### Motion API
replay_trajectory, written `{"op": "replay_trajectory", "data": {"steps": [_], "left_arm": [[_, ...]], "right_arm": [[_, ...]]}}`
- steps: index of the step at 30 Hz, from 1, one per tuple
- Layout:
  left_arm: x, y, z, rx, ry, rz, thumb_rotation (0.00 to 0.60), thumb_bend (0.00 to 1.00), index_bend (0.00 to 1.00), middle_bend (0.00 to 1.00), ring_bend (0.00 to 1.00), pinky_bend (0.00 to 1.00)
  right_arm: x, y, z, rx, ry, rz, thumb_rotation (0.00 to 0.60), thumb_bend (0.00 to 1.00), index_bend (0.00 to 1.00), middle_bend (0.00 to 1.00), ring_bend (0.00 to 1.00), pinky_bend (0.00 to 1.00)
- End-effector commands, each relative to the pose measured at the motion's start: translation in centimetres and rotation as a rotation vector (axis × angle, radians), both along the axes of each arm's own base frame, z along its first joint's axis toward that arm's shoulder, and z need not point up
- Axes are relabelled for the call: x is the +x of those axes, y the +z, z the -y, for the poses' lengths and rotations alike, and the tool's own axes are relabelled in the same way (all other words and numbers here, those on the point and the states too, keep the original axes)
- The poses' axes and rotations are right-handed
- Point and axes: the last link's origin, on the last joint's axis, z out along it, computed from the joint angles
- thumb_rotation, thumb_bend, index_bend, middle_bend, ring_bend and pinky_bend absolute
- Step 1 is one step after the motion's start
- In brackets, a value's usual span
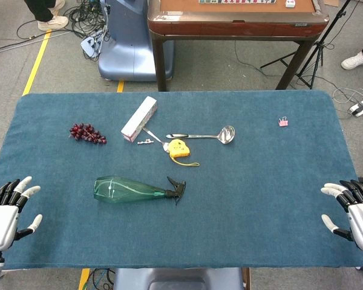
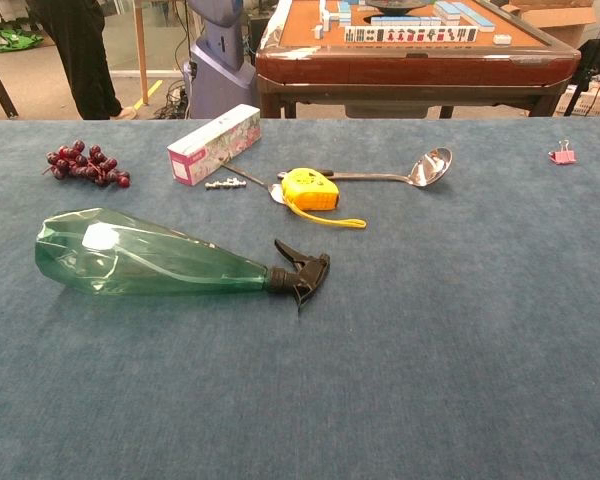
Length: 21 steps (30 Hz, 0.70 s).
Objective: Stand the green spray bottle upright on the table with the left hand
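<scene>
The green spray bottle [image 1: 133,190] lies on its side on the blue surface [image 1: 260,193], nozzle pointing right. The left robot hand [image 1: 6,214] and the right robot hand [image 1: 354,208] hover above the near corners, fingers spread wide, holding nothing.

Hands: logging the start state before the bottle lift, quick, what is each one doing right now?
Left hand: open, holding nothing, well short of the green spray bottle.
Right hand: open, holding nothing.
</scene>
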Motion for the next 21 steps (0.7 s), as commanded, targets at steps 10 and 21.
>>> {"op": "replay_trajectory", "data": {"steps": [10,21], "left_arm": [[0.7,-0.2,-0.7,-0.024,-0.049,0.024,0.600,0.33,0.22,0.09,0.03,0.00],[2.6,-1.8,-3.6,-0.137,-0.171,0.057,0.600,0.32,0.18,0.09,0.03,0.00]], "right_arm": [[0.2,0.8,0.2,-0.025,0.007,-0.019,0.600,0.26,0.31,0.28,0.14,0.12],[0.9,1.4,0.6,-0.047,0.018,-0.041,0.600,0.26,0.31,0.28,0.14,0.12]]}}
